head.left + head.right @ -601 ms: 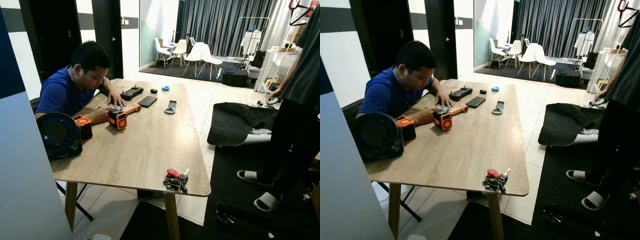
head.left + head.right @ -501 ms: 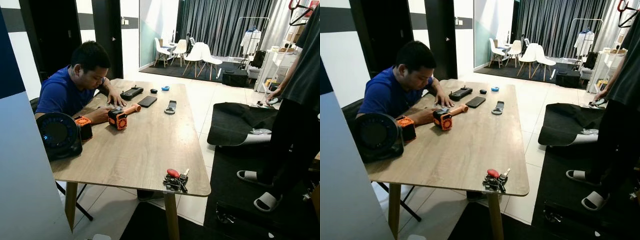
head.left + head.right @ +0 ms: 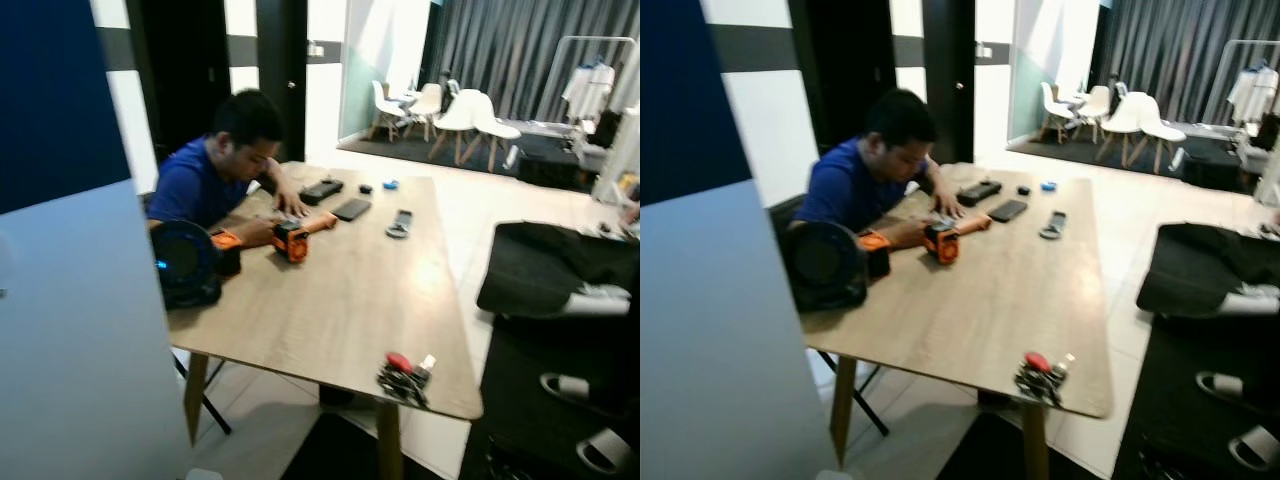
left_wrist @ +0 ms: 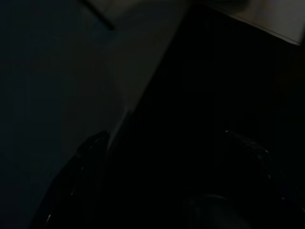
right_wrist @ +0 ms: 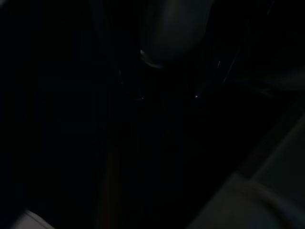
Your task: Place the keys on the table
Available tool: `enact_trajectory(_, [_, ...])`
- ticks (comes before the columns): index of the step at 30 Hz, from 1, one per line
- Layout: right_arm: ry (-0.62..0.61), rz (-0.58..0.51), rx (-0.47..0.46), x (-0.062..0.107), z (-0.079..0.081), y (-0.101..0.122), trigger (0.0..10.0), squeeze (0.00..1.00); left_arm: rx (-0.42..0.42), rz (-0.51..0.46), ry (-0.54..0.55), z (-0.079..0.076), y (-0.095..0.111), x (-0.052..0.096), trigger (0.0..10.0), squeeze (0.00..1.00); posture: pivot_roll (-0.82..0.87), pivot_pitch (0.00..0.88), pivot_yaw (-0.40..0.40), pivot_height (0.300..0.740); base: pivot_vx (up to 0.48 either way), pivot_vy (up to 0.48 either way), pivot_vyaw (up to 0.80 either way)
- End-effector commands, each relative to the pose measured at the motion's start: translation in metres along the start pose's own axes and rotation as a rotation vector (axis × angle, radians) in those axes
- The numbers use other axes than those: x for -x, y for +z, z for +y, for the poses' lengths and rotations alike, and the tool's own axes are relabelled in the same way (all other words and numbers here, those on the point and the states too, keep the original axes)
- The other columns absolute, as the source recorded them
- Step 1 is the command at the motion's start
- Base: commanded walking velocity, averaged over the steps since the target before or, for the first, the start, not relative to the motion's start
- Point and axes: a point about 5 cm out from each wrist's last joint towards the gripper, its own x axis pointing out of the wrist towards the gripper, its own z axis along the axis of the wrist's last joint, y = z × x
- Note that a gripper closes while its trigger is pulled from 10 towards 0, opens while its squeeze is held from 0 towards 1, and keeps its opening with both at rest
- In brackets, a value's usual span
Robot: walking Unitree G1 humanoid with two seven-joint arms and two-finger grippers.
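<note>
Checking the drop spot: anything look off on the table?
The keys lie right at the near corner of the table, close to its edge, where a bump could knock them off. Nothing spilled or damaged.

- Both eye views are blurred, so the keys (image 3: 404, 372) near the tabletop (image 3: 330, 300) corner read as a dark clump with a red tab.
- A blue-and-pale panel (image 3: 70, 300) hides the tabletop's left end.
- The sandalled feet (image 3: 590, 420) are cut off by the picture's edge.
- The left tool (image 4: 167, 191) shows as two faint dark fingers; the right wrist view is too dark to read.
</note>
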Motion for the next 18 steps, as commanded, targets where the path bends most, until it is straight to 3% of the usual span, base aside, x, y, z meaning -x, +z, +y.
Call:
enact_trajectory(1, [-0.008, 0.003, 0.014, 0.0014, -0.0044, -0.0008, 10.0, 0.00, -0.006, 0.018, -0.002, -0.0001, -0.0054, 0.0018, 10.0, 0.00, 0.08, 0.000, -0.027, 0.740, 0.000, 0.000, 0.80])
enact_trajectory(18, [0.007, 0.010, 0.032, 0.0017, -0.0003, -0.0043, 10.0, 0.00, 0.000, 0.023, -0.002, 0.0021, -0.0070, 0.0030, 10.0, 0.00, 0.09, 0.009, -0.025, 0.740, 0.000, 0.000, 0.80])
